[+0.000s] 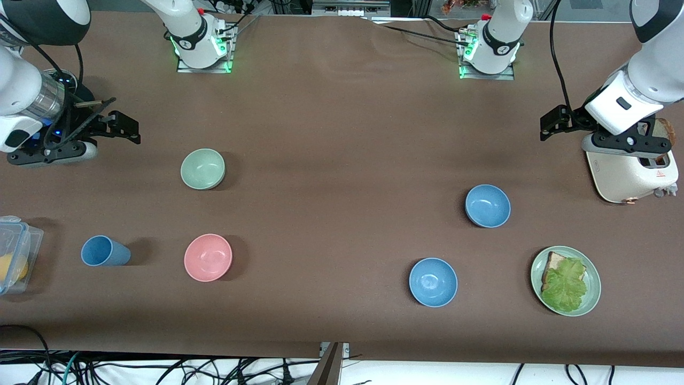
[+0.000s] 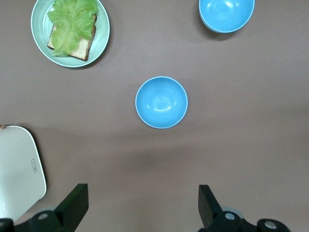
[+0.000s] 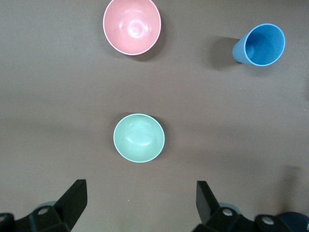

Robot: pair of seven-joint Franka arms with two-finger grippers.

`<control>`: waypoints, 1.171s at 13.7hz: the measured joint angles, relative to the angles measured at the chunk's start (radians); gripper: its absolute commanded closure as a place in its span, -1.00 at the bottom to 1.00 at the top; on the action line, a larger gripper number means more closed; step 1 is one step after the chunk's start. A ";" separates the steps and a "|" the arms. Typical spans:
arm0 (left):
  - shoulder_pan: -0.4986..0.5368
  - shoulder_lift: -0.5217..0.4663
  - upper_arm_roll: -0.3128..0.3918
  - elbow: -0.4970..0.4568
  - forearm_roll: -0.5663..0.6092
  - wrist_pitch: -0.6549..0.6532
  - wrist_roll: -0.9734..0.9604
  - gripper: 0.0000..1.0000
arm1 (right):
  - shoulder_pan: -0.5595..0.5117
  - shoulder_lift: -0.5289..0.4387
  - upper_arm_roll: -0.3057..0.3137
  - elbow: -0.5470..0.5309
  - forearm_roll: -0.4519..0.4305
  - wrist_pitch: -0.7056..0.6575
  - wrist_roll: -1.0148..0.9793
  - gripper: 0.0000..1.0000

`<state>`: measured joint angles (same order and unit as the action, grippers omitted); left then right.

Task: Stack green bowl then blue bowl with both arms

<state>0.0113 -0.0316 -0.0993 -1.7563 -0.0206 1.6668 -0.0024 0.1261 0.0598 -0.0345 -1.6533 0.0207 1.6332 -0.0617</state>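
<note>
The green bowl [image 1: 202,169] sits upright toward the right arm's end of the table; it also shows in the right wrist view [image 3: 139,137]. The blue bowl [image 1: 487,206], dull mid-blue, sits toward the left arm's end and shows in the left wrist view [image 2: 161,102]. My right gripper [image 1: 124,127] hangs open and empty over the table at the right arm's end, apart from the green bowl; its own view [image 3: 140,191] shows the jaws wide. My left gripper [image 1: 553,122] hangs open and empty beside the toaster, apart from the blue bowl; its own view [image 2: 143,193] shows the jaws wide.
A brighter blue bowl [image 1: 433,282] and a green plate [image 1: 593,291] with bread and lettuce lie nearer the front camera. A pink bowl [image 1: 208,257], a blue cup [image 1: 104,251] and a clear box [image 1: 16,256] are toward the right arm's end. A cream toaster [image 1: 633,174] stands under the left arm.
</note>
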 measured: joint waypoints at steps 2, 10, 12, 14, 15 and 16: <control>0.000 0.000 0.000 0.000 0.000 0.000 0.000 -1.00 | 0.000 0.000 0.001 0.002 -0.004 -0.001 0.000 -1.00; 0.000 0.000 0.000 0.000 0.000 0.000 0.000 -1.00 | -0.003 0.000 0.001 0.006 -0.010 -0.010 0.000 -1.00; 0.000 0.000 0.000 0.000 0.000 0.000 0.000 -1.00 | -0.003 0.000 0.001 0.006 -0.010 -0.013 0.000 -1.00; 0.000 0.000 0.000 0.000 0.000 0.000 0.000 -1.00 | -0.004 0.000 0.001 0.006 -0.010 -0.016 0.000 -1.00; 0.000 0.000 0.000 0.000 0.000 0.000 0.000 -1.00 | -0.004 0.000 0.001 0.006 -0.010 -0.017 0.000 -1.00; 0.000 0.000 0.000 0.000 0.000 0.000 0.000 -1.00 | -0.004 0.000 0.001 0.006 -0.010 -0.018 0.000 -1.00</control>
<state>0.0113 -0.0316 -0.0993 -1.7563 -0.0207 1.6668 -0.0024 0.1219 0.0598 -0.0335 -1.6476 0.0108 1.6156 -0.0616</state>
